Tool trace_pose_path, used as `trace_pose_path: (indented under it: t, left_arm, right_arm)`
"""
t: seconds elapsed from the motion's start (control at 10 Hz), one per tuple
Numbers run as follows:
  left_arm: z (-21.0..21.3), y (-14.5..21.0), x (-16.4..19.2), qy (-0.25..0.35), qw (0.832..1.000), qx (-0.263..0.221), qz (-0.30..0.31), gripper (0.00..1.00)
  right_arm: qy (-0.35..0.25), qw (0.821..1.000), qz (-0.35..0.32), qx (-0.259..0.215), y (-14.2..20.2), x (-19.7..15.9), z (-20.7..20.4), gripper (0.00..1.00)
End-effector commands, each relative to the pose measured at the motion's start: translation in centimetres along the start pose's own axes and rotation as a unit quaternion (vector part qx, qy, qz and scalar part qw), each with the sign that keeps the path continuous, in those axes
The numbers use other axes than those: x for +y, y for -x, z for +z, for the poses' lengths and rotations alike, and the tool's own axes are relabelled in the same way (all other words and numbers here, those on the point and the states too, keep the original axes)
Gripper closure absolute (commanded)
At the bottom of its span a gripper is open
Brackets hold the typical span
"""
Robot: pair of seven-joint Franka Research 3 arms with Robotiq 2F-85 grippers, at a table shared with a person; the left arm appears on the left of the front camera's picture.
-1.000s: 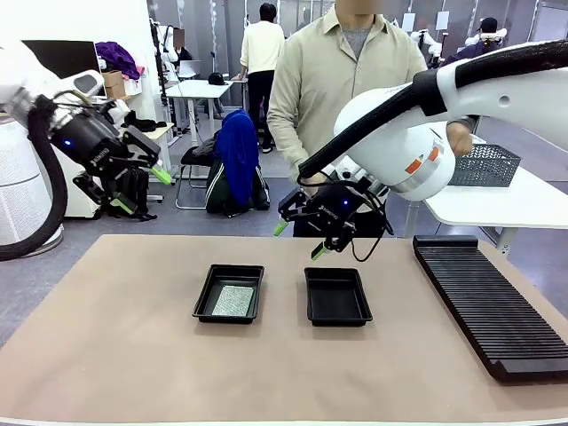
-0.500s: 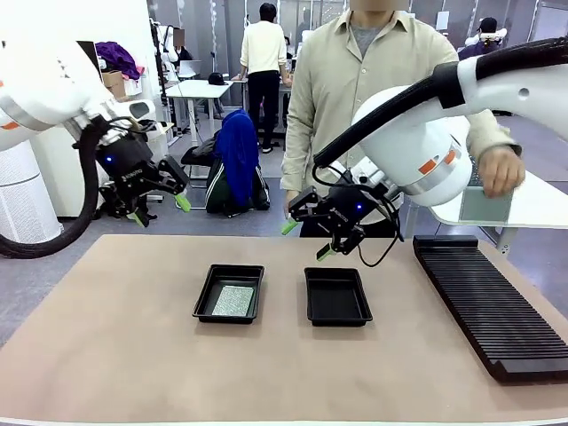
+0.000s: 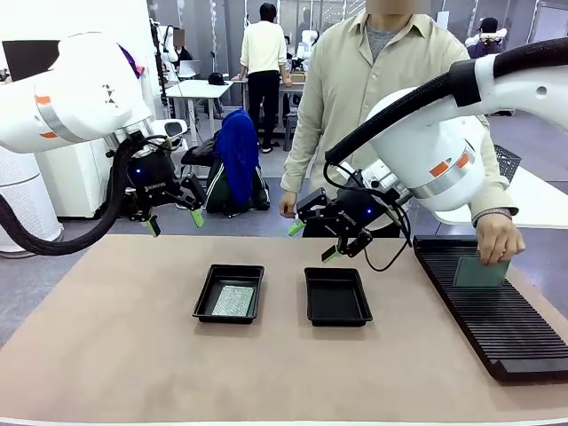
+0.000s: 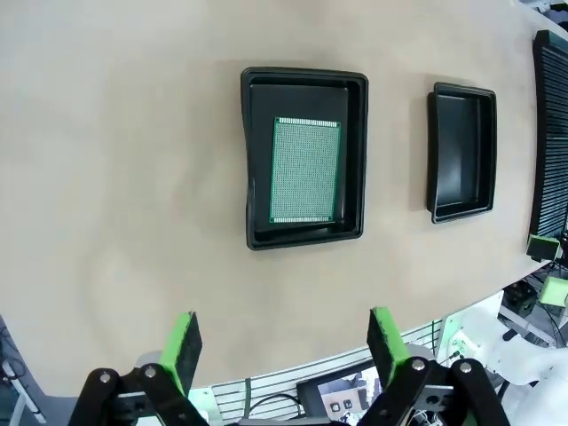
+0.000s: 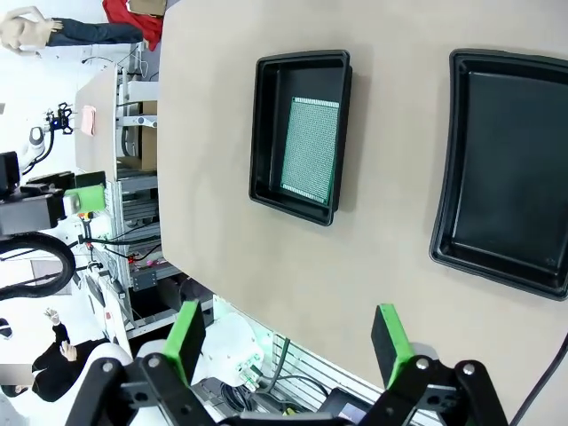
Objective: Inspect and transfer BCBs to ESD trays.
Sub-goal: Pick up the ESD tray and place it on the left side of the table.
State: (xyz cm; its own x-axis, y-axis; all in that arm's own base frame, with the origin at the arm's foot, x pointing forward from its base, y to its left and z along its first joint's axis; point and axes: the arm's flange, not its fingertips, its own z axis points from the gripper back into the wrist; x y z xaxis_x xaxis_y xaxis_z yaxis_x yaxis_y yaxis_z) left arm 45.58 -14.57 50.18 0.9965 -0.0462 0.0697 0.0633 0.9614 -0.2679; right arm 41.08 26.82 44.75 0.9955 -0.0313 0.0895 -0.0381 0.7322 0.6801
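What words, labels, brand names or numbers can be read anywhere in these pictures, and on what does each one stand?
No text is legible.
left gripper: short white print on its black body, too small to read.
right gripper: a similar faint white print, too small to read.
PCB lying in a tray: pale speckled face, no print to be seen.
ESD trays and the ribbed rack: plain black, no labels to be seen.

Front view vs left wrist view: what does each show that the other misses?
Front: a person holding a board over the rack. Left wrist: the left hand, open, looking straight down on the trayed board and its green grid. Both: the left tray with that board, the right tray bare.
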Motion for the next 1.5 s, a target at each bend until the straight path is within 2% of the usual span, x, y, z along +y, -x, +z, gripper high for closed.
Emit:
trace_pose_path:
  t: [0.0, 0.6, 1.4]
  left_arm:
    - [-0.3, -0.6, -0.3, -0.018, 1.0, -0.006, 0.01, 0.0]
    - [-5.5, -2.2, -2.3, -0.061, 0.997, -0.042, 0.01, 0.0]
    - [-12.8, -2.4, -2.5, -0.114, 0.992, -0.053, 0.002, 0.0]
  right_arm:
    - [0.003, 1.0, -0.002, 0.001, -0.2, 0.2, -0.1, 0.0]
    - [0.003, 1.0, -0.002, 0.001, -0.2, 0.2, -0.1, 0.0]
    - [0.003, 1.0, -0.002, 0.001, -0.2, 0.2, -0.1, 0.0]
